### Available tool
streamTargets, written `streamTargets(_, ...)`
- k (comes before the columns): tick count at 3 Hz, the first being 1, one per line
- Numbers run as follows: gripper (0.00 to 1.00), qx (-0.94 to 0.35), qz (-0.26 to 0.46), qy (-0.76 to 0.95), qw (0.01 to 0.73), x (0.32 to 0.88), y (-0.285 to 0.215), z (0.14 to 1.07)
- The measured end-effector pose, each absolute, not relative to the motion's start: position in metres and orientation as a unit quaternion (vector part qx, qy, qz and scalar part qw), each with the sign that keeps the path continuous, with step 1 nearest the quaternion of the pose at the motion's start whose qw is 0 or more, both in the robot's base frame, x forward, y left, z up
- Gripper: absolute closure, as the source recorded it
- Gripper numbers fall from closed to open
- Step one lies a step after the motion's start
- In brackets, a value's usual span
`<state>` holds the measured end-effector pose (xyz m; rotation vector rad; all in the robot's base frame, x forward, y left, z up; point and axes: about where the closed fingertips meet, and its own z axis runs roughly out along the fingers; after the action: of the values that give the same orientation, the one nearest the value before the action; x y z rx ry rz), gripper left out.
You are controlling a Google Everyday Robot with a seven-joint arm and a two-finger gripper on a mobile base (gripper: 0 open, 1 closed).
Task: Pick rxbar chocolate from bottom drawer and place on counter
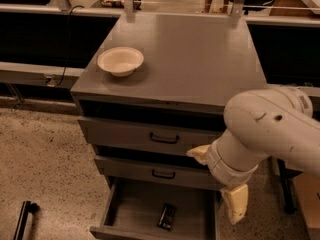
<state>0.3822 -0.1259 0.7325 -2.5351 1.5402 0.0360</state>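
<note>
The rxbar chocolate [167,216] lies flat on the floor of the open bottom drawer [131,206], right of its middle; the gripper [220,184] hangs below the counter's [200,59] front edge, toward the right corner, apart from the bar (how far open, I cannot tell); a cream bowl [120,60] sits near the counter's left edge.

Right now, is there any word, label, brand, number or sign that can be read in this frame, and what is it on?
No text can be read.
The rxbar chocolate, lying in the open bottom drawer: pale markings on the dark wrapper, too blurred to read.
The counter and the bowl: no markings visible.
The hand, at the cabinet's front right, above the bottom drawer's right edge: no lettering visible.
</note>
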Motion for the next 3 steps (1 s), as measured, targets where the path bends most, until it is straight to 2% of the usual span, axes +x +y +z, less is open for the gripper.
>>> streamTargets(1, 0.0, -0.859, 0.0, 0.497, 0.125, 0.389, -0.117, 0.734)
streamTargets(2, 0.0, -0.867, 0.006, 0.49, 0.093, 0.388, -0.113, 0.72)
streamTargets(3, 0.0, -0.879, 0.074, 0.459, 0.101, 0.373, -0.08, 0.659)
